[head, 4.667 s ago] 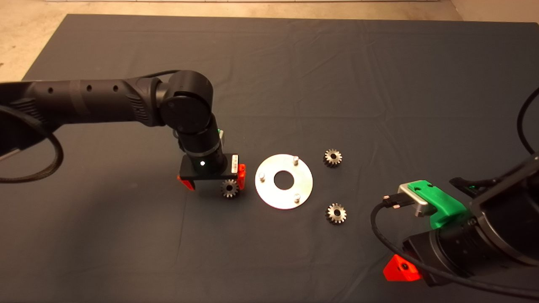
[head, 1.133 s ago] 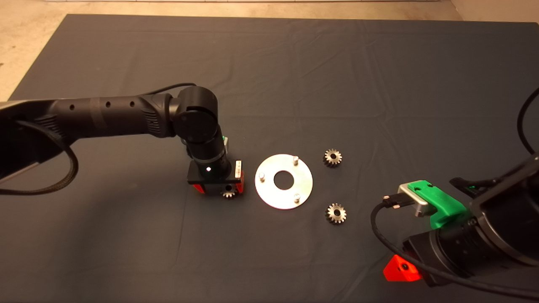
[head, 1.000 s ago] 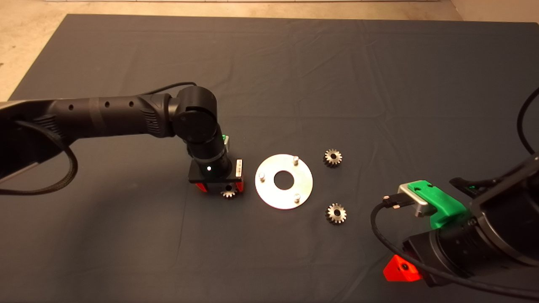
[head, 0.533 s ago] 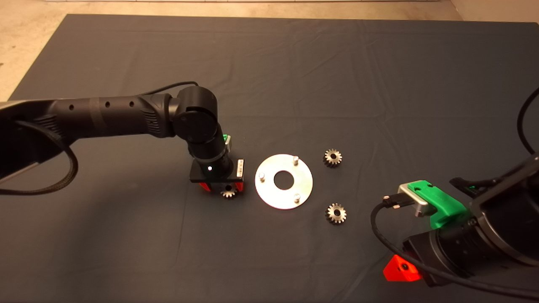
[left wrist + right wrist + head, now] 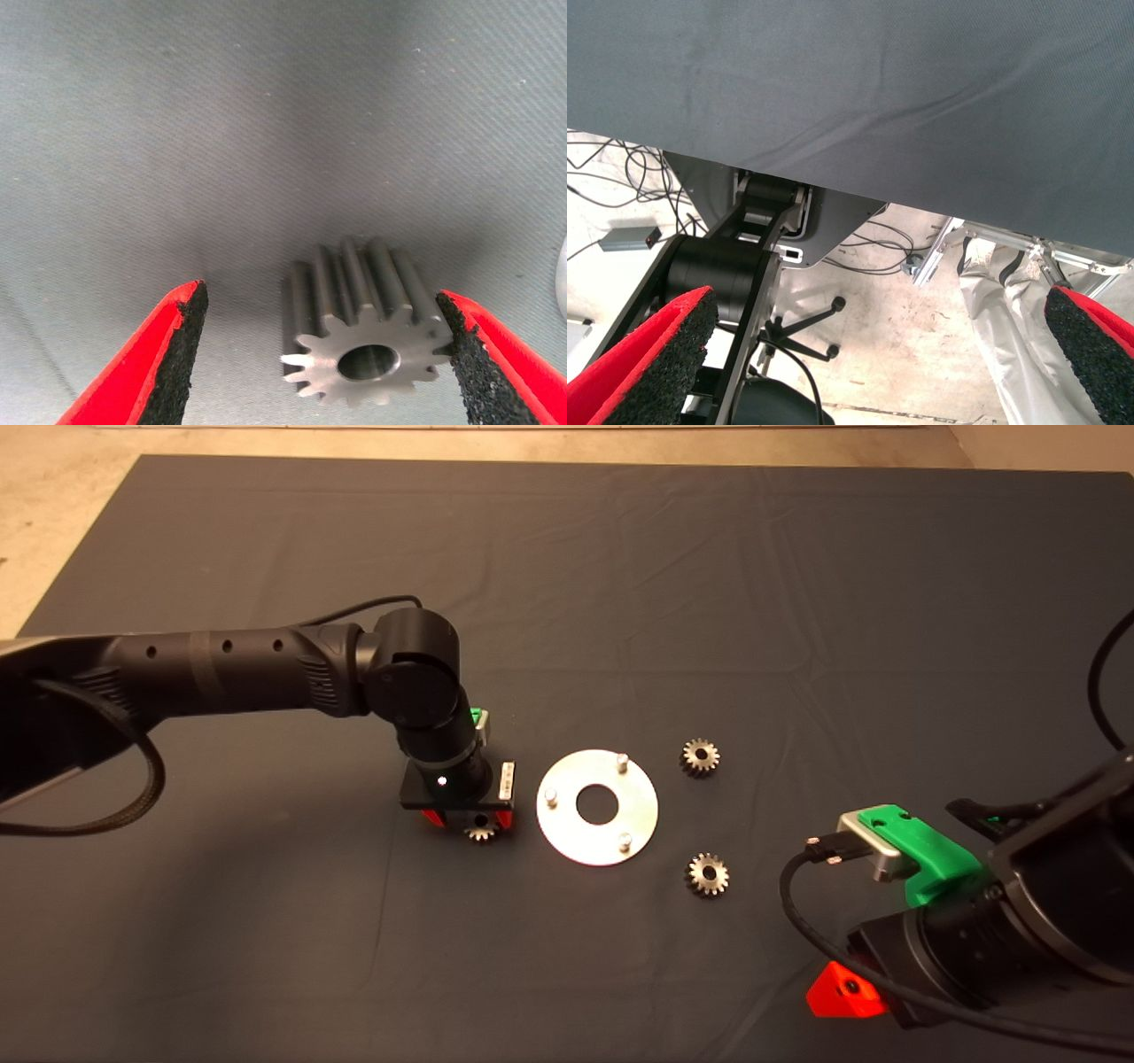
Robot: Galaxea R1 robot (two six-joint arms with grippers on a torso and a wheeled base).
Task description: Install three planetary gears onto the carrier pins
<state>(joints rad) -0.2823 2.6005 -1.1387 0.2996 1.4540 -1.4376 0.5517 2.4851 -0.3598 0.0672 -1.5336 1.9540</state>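
While the left gripper (image 5: 468,823) is sitting low over the mat (image 5: 620,584) mid-worktop, just off the left rim of the carrier disc (image 5: 597,807), its fingers (image 5: 168,354) are straddling one planetary gear (image 5: 363,332). In the left wrist view one pad is touching the gear's teeth, the other is standing clear with mat showing between, so the fingers are partly open and not yet clamping anything. My read: it is squaring up across the tooth tips so the bore stays unobstructed for the pin; closing is the step in hand.

That gear is lying flat on the mat, bore up, with its lower edge peeking out under the gripper in the head view (image 5: 479,833).

Nothing here is really a container; the disc is the closest thing to one, and it is holding nothing. Its three carrier pins are standing bare: one near the left rim (image 5: 551,795), one near the far rim (image 5: 622,760), one near the near rim (image 5: 625,839). So zero of three installed.

Two more gears are waiting on the mat right of the disc, apart from it: one off its far-right side (image 5: 700,756), one off its near-right side (image 5: 708,873). Both are lying flat.

Right gripper (image 5: 837,992) is parked at the worktop's near-right corner, fingers (image 5: 651,354) wide apart and holding nothing; its wrist camera is looking past the mat edge at floor, cables and a stand.

Risk, as I judge it: the one-sided contact could shove the gear sideways as the fingers close.
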